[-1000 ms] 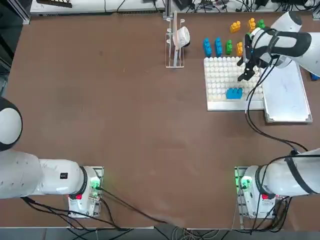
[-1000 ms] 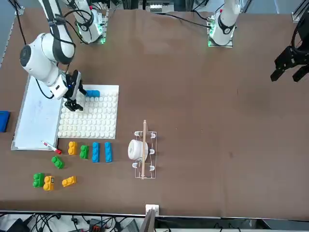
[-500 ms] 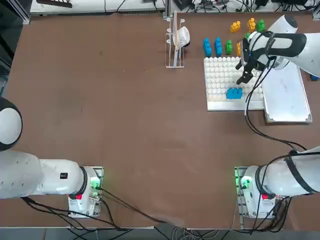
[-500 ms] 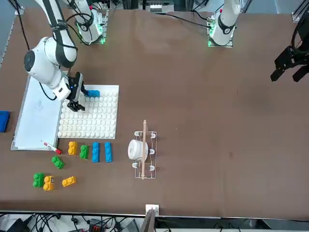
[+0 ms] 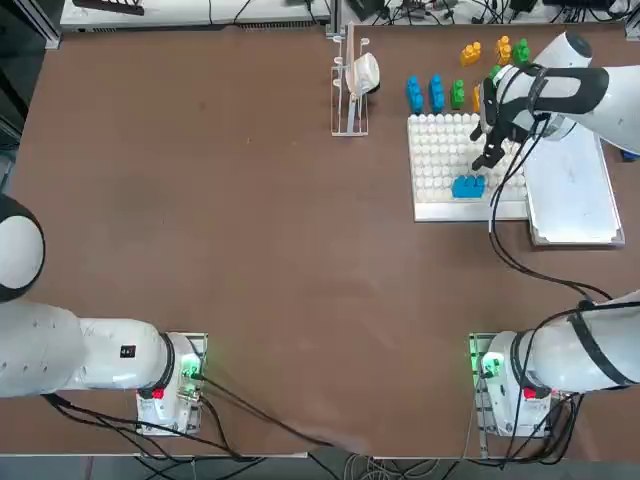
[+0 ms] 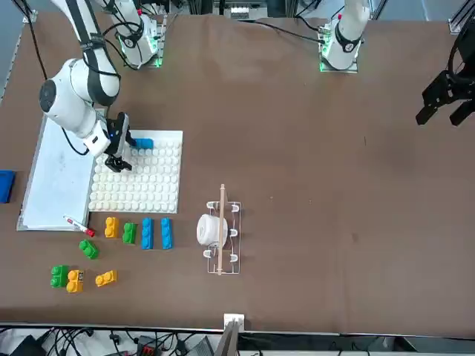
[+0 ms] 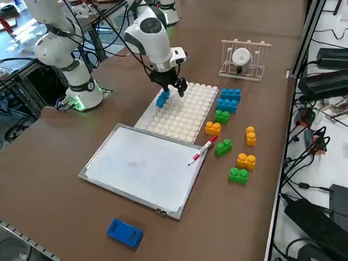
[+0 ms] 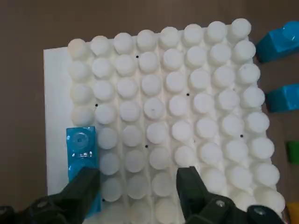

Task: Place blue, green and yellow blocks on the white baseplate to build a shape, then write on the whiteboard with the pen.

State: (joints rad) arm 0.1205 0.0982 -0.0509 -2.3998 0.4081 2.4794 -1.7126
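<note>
The white baseplate (image 5: 440,150) lies at the far right of the table. One blue block (image 5: 468,186) is seated on its near edge, also seen in the wrist view (image 8: 81,147). My right gripper (image 5: 490,155) hovers just over the plate beside that block, open, with nothing between its fingers (image 8: 189,184). Loose blue blocks (image 5: 425,94), a green block (image 5: 458,94) and yellow blocks (image 5: 470,52) lie beyond the plate. The whiteboard (image 5: 570,190) lies to the right of the plate. The pen (image 7: 202,149) rests at the whiteboard's far corner.
A small wire rack (image 5: 350,85) holding a white round object stands left of the loose blocks. A plain blue pad (image 7: 125,234) lies past the whiteboard near the table's right edge. More green and yellow blocks (image 7: 242,166) sit near the far edge.
The right arm has sunk a little, with the gripper still open over the plate. The blue block on the plate has not moved.
</note>
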